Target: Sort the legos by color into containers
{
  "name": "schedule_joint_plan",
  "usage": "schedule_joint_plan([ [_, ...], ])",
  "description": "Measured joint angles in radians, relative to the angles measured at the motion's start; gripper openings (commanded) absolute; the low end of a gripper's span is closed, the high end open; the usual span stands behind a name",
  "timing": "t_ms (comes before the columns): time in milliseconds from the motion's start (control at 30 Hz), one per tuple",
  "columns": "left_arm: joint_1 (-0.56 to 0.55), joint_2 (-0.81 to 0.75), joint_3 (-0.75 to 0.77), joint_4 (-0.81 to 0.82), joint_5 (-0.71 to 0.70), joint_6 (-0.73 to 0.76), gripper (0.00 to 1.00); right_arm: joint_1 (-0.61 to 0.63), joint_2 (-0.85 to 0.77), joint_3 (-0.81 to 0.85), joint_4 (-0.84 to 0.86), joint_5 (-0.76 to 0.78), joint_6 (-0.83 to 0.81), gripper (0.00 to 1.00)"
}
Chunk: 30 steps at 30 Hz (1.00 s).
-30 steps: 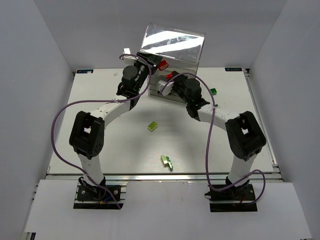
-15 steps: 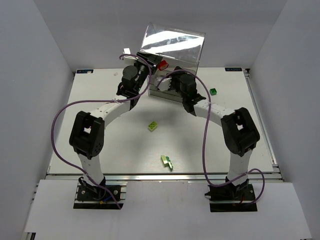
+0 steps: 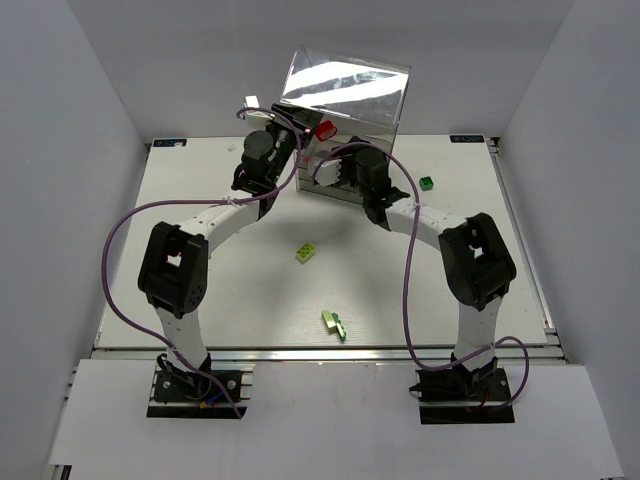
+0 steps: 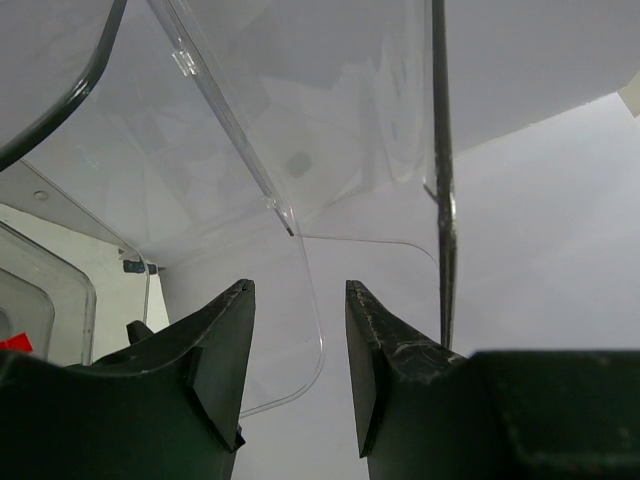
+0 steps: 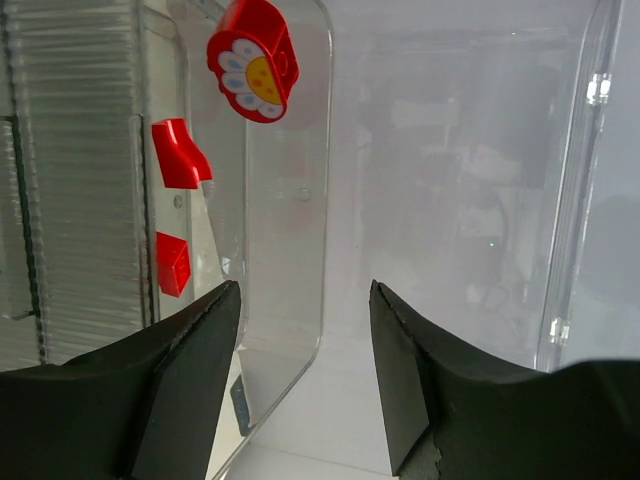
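The clear container stands at the back of the table. My left gripper is at its left side, open; in the left wrist view a clear panel edge shows between the fingers. My right gripper is at the container's front, open, facing a clear wall. Behind that wall are a rounded red piece with a flower face and two red bricks. A dark green brick and two yellow-green bricks lie on the table.
The white table ends at a metal rail along its near edge. Purple cables loop from both arms over the table. Grey walls close in the left, right and back sides.
My right gripper has moved left and forward into the container's front, and the red brick seen by it earlier is now hidden. The left arm has hardly moved.
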Motion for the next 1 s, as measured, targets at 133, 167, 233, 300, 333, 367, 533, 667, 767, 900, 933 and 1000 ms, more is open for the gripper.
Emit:
schedule_joint_plan([
  [133, 0.0, 0.0, 0.0, 0.0, 0.0, 0.0, 0.52, -0.001, -0.004, -0.002, -0.013, -0.033, 0.023, 0.46],
  [167, 0.0, 0.0, 0.0, 0.0, 0.0, 0.0, 0.52, -0.001, -0.011, -0.009, -0.02, -0.051, 0.027, 0.4],
  [233, 0.0, 0.0, 0.0, 0.0, 0.0, 0.0, 0.52, -0.002, -0.043, -0.035, -0.029, -0.1, 0.05, 0.2],
  [300, 0.0, 0.0, 0.0, 0.0, 0.0, 0.0, 0.52, -0.003, -0.093, -0.078, -0.036, -0.155, 0.067, 0.13],
  [333, 0.0, 0.0, 0.0, 0.0, 0.0, 0.0, 0.52, -0.003, -0.125, -0.1, -0.043, -0.187, 0.079, 0.06],
  [367, 0.0, 0.0, 0.0, 0.0, 0.0, 0.0, 0.52, -0.004, -0.152, -0.116, -0.055, -0.217, 0.085, 0.04],
  [533, 0.0, 0.0, 0.0, 0.0, 0.0, 0.0, 0.52, -0.025, -0.295, -0.148, -0.179, -0.44, 0.095, 0.0],
  [667, 0.0, 0.0, -0.002, 0.0, 0.0, 0.0, 0.52, -0.05, -0.345, -0.09, -0.41, -0.603, 0.058, 0.0],
  [767, 0.0, -0.009, -0.026, 0.002, 0.0, 0.0, 0.52, -0.061, -0.337, -0.026, -0.569, -0.664, 0.054, 0.0],
  [900, 0.0, -0.042, -0.1, -0.008, 0.013, 0.0, 0.51, -0.073, -0.346, -0.032, -0.663, -0.702, 0.074, 0.0],
  [933, 0.0, -0.059, -0.134, -0.013, 0.019, 0.0, 0.52, -0.076, -0.359, -0.058, -0.665, -0.709, 0.079, 0.0],
  [1000, 0.0, -0.09, -0.192, -0.026, 0.024, 0.0, 0.51, -0.08, -0.397, -0.113, -0.682, -0.723, 0.087, 0.0],
])
